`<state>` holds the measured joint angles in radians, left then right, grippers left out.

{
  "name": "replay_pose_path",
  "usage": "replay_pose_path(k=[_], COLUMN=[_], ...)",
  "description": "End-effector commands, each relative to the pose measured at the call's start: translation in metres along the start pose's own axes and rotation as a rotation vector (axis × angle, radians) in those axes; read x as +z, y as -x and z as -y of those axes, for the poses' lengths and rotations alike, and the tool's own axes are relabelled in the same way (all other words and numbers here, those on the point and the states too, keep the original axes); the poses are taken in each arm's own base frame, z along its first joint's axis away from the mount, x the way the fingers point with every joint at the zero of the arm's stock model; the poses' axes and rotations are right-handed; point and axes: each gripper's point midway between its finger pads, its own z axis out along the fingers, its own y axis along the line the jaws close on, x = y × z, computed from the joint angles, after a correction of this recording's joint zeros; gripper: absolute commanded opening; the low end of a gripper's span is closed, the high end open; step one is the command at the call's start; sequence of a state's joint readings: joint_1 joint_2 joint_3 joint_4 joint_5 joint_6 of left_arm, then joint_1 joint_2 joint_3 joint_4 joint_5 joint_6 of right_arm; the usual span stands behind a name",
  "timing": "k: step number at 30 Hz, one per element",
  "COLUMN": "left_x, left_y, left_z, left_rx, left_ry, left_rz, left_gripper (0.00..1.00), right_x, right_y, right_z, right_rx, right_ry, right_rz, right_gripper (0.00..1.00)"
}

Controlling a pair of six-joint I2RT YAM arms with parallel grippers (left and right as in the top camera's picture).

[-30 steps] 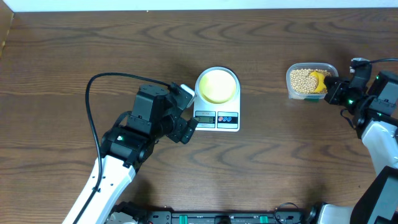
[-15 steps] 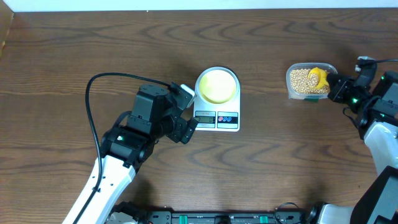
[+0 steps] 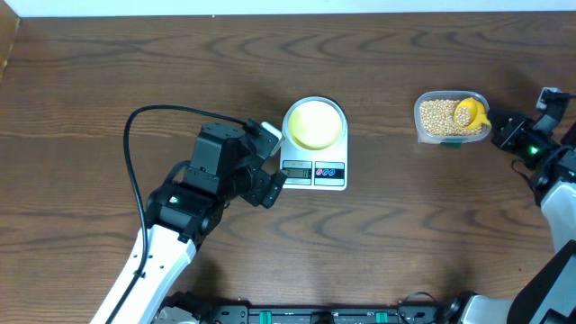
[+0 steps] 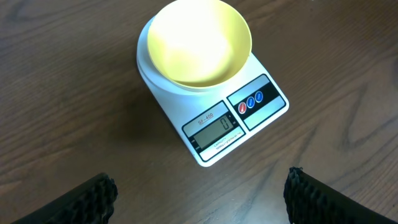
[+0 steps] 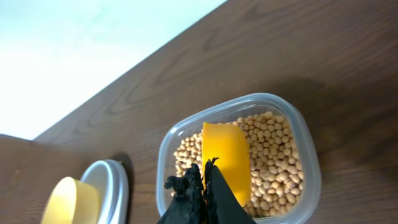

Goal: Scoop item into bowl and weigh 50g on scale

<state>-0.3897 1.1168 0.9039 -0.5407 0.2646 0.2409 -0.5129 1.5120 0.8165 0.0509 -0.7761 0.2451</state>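
On the big brown wooden table [image 3: 90, 72] sits all my stuff. My left arm [image 3: 175, 211] reaches in from the near side. My left gripper [image 4: 199, 208] hangs just beside the scale [image 4: 177, 109], with its jaws wide apart and nothing between them. My right arm [image 3: 558, 175] is far off at the other side. My right gripper [image 5: 200, 193] has its jaws squeezed together on the back end of the yellow scoop [image 5: 225, 155]. The white scale lies flat near the middle of the table, and its little grey screen [image 4: 214, 132] shows a 0. Next to the screen are three round buttons [image 4: 255, 99], one red and two blue. The clear plastic tub [image 5: 273, 102] stands well apart from the scale, close to my right gripper. The pale yellow bowl [image 4: 196, 43] sits on top of the scale, at the end away from the screen. The scoop lies in the tub on top of the beans [image 5: 277, 162], pointing away from my fingers. The beans are small, round and tan, and they fill the tub all around the scoop. Some are inside the scoop.
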Motion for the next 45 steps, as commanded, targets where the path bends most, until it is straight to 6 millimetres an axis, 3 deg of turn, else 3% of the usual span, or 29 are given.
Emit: replay_pose_path(k=[1,13,21,35,45], left_x=[0.004,0.004,0.004,0.004,0.004], left_y=[-0.007,-0.007,-0.007,-0.007,-0.007], left_z=[0.002,0.002,0.002,0.002,0.002], left_rx=[0.006,0.006,0.006,0.006,0.006], left_ry=[-0.015,-0.016,-0.016,-0.015,-0.016], left_rz=[-0.013,-0.014,-0.014,-0.013,-0.014], left_gripper=[0.88,0.88,0.88,0.88,0.88], right_x=[-0.003,-0.003,0.004,0.031,0.047], right_y=[0.005,0.007,0.007,-0.018,-0.033], right_z=[-0.007,-0.012,-0.042,-0.106,-0.140], right_rx=[0.057,0.195,0.171,0.103,0.068], right_ry=[0.062,0.086,0.195,0.323,0.353], right_rz=[0.001,0.000,-0.021,-0.110,-0.136], right_gripper=[0.01,0.01,0.01,0.01,0.01])
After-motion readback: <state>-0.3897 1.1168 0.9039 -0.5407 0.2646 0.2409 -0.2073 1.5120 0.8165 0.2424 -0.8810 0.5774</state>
